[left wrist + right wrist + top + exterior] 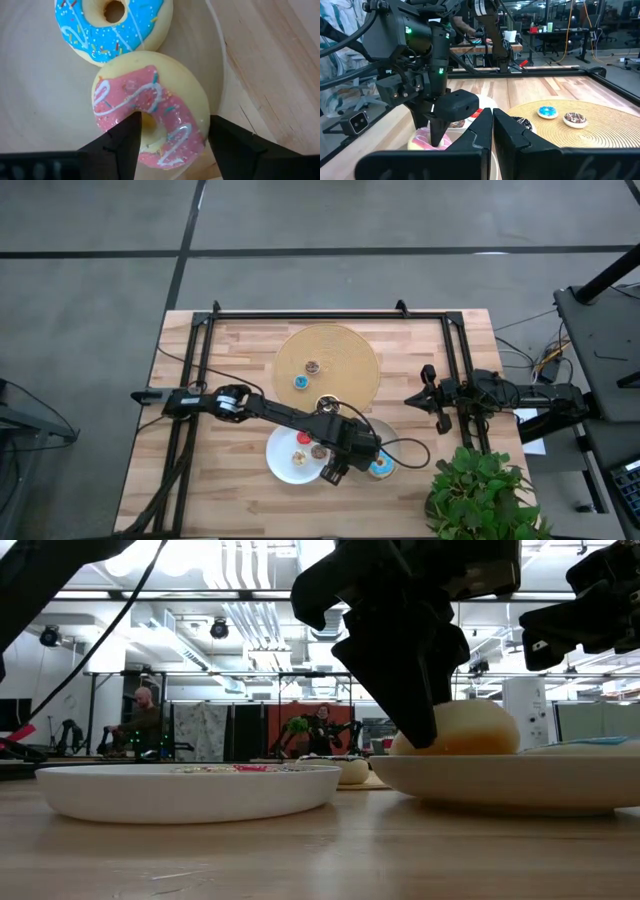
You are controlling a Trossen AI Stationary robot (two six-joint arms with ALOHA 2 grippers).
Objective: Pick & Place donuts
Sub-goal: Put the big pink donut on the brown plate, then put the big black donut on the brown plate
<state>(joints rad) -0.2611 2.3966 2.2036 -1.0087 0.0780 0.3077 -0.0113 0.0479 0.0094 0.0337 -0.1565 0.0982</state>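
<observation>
My left gripper is open, pointing down over the right white plate. One finger stands at the hole of the pink donut, the other beside its outer rim. The pink donut lies tilted on the plate, and the light blue donut lies flat against it. The left white plate holds a tiny red donut and a tiny brown one. On the wooden board lie another tiny brown donut and a tiny blue one. My right gripper waits shut near the table's right edge. My left gripper comes from above, astride one side of the pink donut's ring. One finger is over the hole and the other outside the rim. Whether either finger touches the donut, I cannot tell. The donut rests tilted on the plate.
A green potted plant stands at the table's near right corner. A black rail frame runs along the far side and down both sides of the table. People sit in the room behind.
</observation>
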